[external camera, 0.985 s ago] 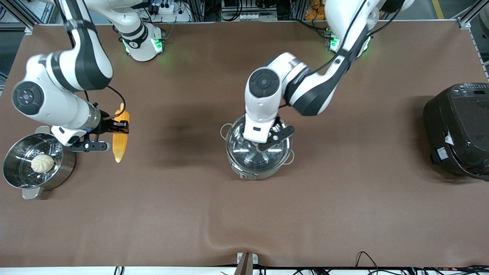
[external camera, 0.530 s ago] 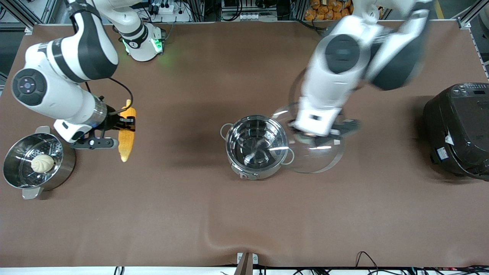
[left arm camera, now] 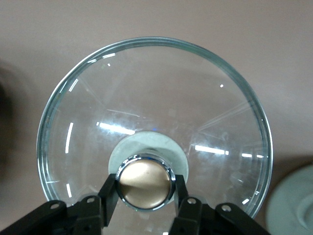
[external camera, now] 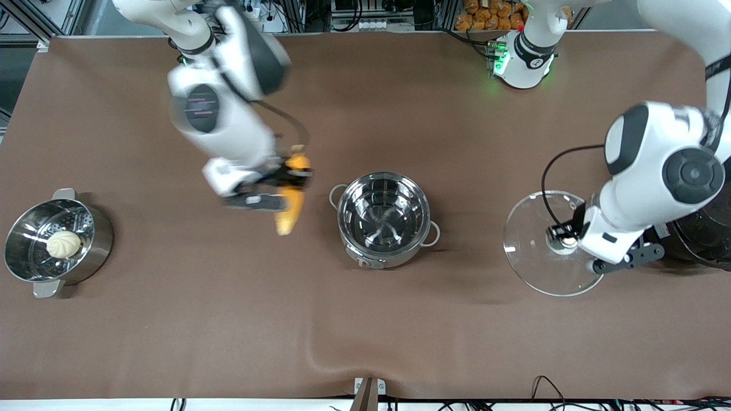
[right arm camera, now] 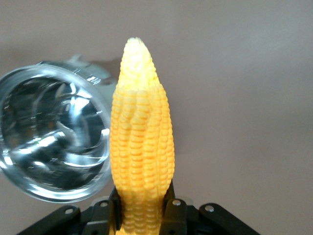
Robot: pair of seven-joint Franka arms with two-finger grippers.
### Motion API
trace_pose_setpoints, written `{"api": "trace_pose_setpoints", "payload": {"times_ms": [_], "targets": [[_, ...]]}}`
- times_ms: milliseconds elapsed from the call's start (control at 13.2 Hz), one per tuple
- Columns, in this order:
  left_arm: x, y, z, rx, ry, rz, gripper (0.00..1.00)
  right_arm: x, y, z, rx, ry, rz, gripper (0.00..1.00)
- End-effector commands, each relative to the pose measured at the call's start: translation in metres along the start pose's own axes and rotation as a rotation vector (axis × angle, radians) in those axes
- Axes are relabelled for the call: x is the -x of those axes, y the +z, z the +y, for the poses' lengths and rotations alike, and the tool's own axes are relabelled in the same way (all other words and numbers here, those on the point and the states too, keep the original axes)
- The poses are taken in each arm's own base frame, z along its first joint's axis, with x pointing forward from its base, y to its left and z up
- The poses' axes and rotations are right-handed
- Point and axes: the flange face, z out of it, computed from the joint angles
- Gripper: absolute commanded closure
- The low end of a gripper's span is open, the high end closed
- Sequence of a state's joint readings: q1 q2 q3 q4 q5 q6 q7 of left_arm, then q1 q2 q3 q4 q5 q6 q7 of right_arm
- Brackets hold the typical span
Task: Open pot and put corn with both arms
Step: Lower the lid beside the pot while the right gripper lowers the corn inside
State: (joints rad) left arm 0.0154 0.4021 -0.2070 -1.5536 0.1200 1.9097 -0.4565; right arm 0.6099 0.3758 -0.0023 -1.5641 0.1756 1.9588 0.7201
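Two end effectors are loaded: my left end effector [external camera: 571, 240] clamps the copper knob of the glass lid [external camera: 542, 245], over the desk [external camera: 400, 331] beside the black cooker [external camera: 702, 228]. My right end effector [external camera: 268, 185] pinches the corn [external camera: 290, 200] at its thick end, in the air just beside the uncovered pot [external camera: 384, 220].

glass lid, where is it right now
The glass lid is off the pot, held by its knob in the left gripper toward the left arm's end of the table, beside the black cooker.
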Motion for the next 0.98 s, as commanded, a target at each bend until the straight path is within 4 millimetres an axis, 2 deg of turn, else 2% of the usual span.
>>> {"api": "trace_pose_setpoints", "payload": {"times_ms": [0,76,227,303,455,530,606,682,758,833,909], "targets": [[0.015,0.051,-0.010,0.018,0.018,0.051,1.00,0.003,0.052,-0.091,-0.072,0.073,0.069,0.83],[0.022,0.074,-0.009,0.036,0.021,0.068,1.00,0.007,0.058,-0.113,-0.121,0.068,0.110,0.83],[0.029,0.120,-0.007,0.055,0.025,0.073,1.00,0.016,0.067,-0.126,-0.124,0.037,0.140,0.83],[0.033,0.139,-0.007,0.048,0.030,0.048,1.00,0.017,0.084,-0.130,-0.099,0.009,0.171,0.83],[0.048,0.173,-0.008,0.048,0.036,0.022,1.00,0.026,0.119,-0.141,-0.082,-0.027,0.205,0.82],[0.054,0.188,-0.009,0.052,0.037,0.018,1.00,0.035,0.125,-0.146,-0.075,-0.044,0.202,0.82],[0.060,0.194,-0.008,0.049,0.040,0.007,1.00,0.042,0.125,-0.149,-0.067,-0.054,0.197,0.76],[0.065,0.200,-0.009,0.044,0.041,-0.008,1.00,0.043,0.124,-0.149,-0.072,-0.018,0.192,0.40],[0.068,0.203,-0.009,0.040,0.044,-0.016,1.00,0.040,0.122,-0.148,-0.081,0.047,0.195,0.21],[0.069,0.203,-0.010,0.037,0.044,-0.021,0.90,0.036,0.119,-0.144,-0.077,0.067,0.192,0.00],[0.068,0.198,-0.010,0.034,0.045,-0.019,0.06,0.030,0.117,-0.137,-0.061,0.079,0.185,0.00]]}}
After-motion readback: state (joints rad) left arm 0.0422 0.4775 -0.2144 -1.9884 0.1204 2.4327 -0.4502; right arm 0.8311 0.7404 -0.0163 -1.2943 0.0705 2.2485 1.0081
